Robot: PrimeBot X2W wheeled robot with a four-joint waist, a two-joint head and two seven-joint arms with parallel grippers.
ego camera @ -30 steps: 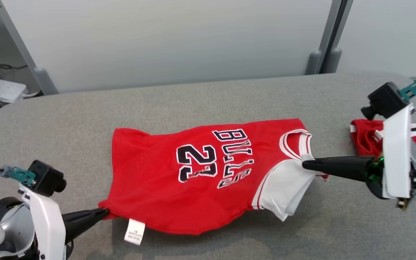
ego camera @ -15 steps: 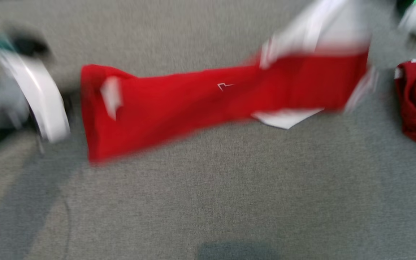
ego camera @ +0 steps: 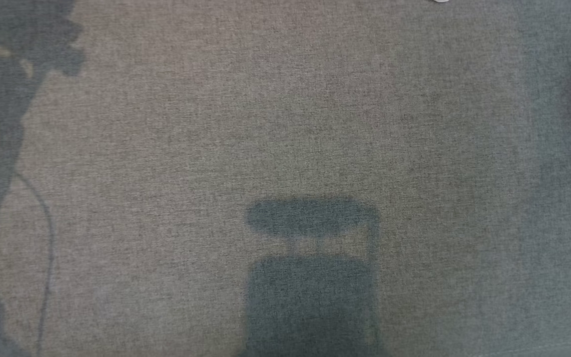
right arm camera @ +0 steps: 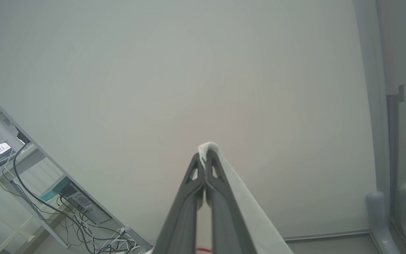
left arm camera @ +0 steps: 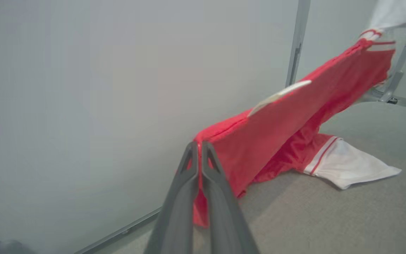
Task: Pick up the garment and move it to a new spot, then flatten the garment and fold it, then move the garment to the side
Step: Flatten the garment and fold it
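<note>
The left claw [left arm camera: 199,144] is clamped on the red hem of the garment [left arm camera: 294,116], the right claw [right arm camera: 204,155] on its white edge. The garment hangs stretched between them, one sleeve [left arm camera: 351,171] trailing on the table [left arm camera: 330,225]. That sleeve may tuck under on lowering, or a thin pinch may slip.

The garment [left arm camera: 287,120] spans from the left hand [left arm camera: 199,144] up rightward, its lower part lying on the table [left arm camera: 330,218].

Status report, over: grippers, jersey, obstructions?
Left gripper shut on red jersey. Right gripper shut on its white edge. Jersey mostly airborne, white sleeve on grey fabric surface. No obstruction seen.
</note>
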